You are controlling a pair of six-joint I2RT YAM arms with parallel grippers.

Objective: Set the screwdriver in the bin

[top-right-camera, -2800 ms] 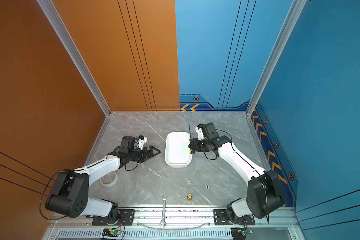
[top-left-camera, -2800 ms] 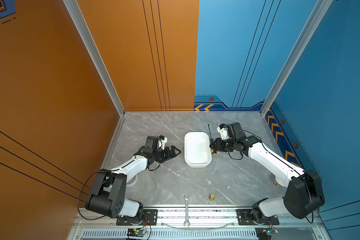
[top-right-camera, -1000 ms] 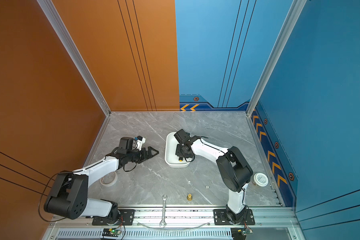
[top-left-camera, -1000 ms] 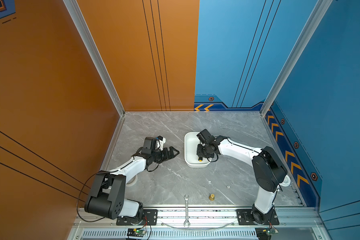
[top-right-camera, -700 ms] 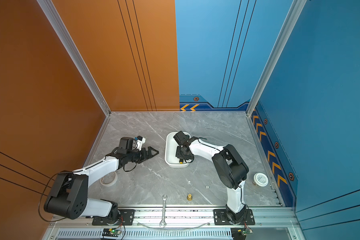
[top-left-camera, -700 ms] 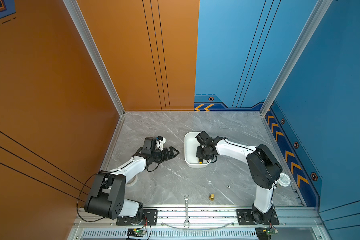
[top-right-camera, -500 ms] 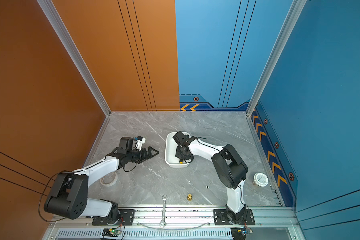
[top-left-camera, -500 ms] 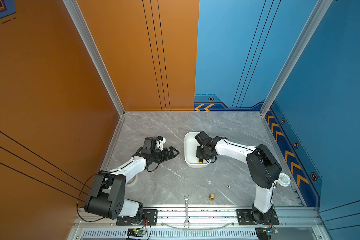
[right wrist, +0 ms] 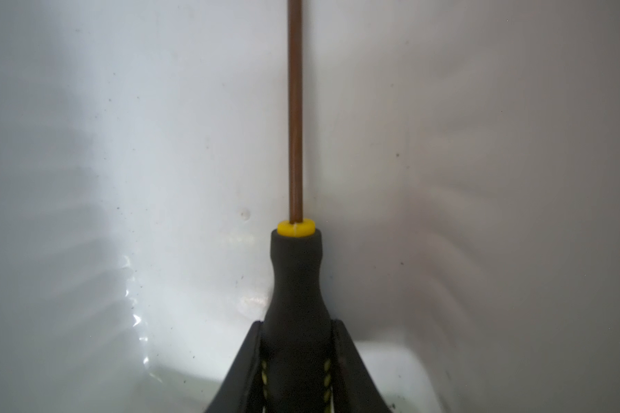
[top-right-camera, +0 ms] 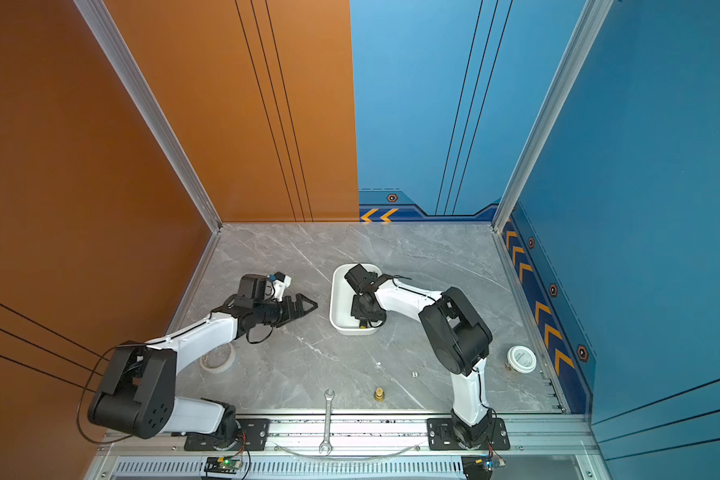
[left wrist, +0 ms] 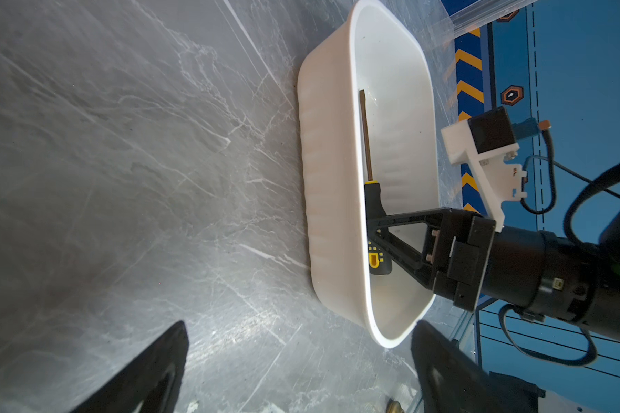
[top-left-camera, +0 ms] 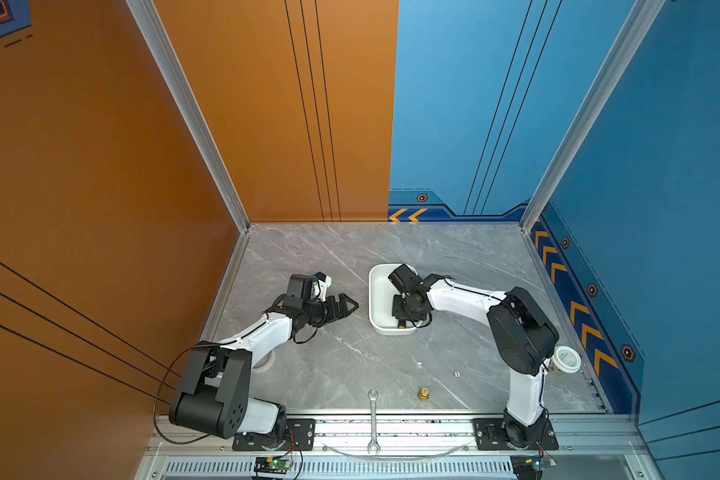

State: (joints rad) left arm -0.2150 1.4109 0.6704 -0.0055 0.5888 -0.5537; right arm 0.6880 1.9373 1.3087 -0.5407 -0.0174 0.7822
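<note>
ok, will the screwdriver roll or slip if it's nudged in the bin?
Probably rolls a little: the screwdriver handle is round, but the bin walls should stop it. Likely stiff: straight thin shaft. Matte handle looks grippy between the right fingers.

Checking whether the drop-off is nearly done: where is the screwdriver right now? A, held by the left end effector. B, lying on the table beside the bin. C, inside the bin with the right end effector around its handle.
C: the left wrist view shows the screwdriver inside the bin, with the right end effector closed on its handle; the left end effector is open and holds nothing.
</note>
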